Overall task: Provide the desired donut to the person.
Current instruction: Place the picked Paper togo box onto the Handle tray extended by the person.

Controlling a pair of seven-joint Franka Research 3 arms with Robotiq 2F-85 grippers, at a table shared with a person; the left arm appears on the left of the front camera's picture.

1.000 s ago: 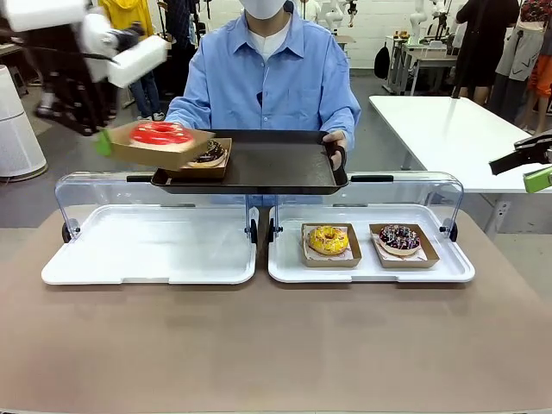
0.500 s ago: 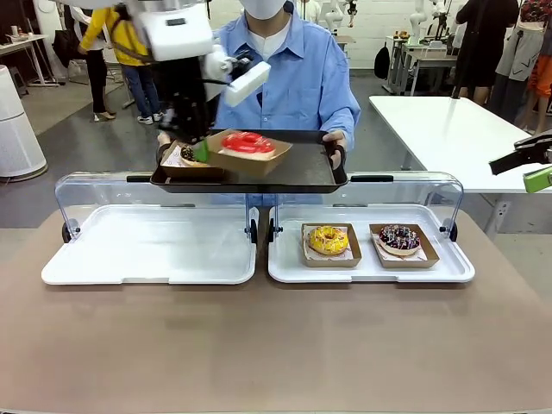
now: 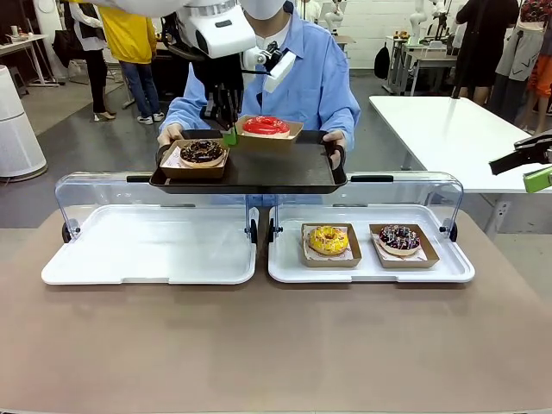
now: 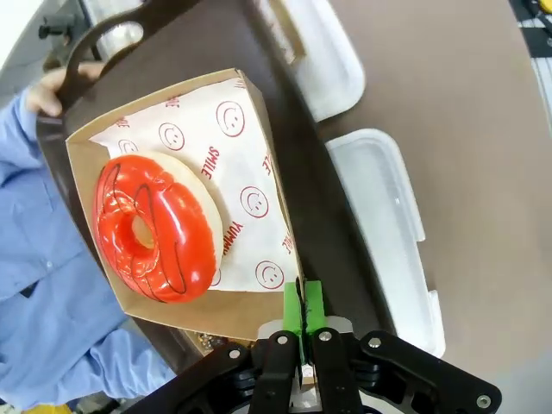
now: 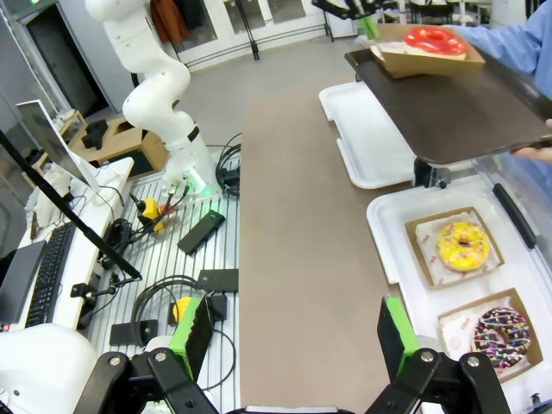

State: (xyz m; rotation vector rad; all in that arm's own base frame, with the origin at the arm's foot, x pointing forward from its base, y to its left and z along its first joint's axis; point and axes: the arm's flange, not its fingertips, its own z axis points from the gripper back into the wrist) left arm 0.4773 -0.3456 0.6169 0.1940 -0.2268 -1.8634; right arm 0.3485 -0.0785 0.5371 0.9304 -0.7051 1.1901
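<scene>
At the far side of the table the person (image 3: 285,73) in the light blue shirt holds a dark serving tray (image 3: 276,168) by its two end handles, level above the clear covers of the two white display trays. On the serving tray's left end sits a chocolate donut (image 3: 201,152) in its own cardboard box. Just right of it, toward the tray's far edge near the middle, the left gripper (image 3: 229,134) is clamped tight on the near rim of a cardboard box (image 3: 269,132) that carries the red-glazed donut (image 3: 266,125); in the left wrist view the two green pads (image 4: 304,309) press together on the box's edge, with the red donut lying on smiley-printed paper inside and the box over the tray's dark surface. Whether the box bottom already rests on the tray or hangs just above it cannot be told. The left white display tray (image 3: 151,250) lies on the table's left half, the right white display tray (image 3: 371,269) beside it; the latter holds a yellow donut (image 3: 329,239) in its left half and a dark sprinkled donut (image 3: 399,237) toward its right end, each in a cardboard box. At the picture's right edge the right gripper (image 3: 536,169) hangs in the air beyond the table's right side, well apart from everything, its fingers spread wide with nothing between them, as the right wrist view confirms (image 5: 293,332).
</scene>
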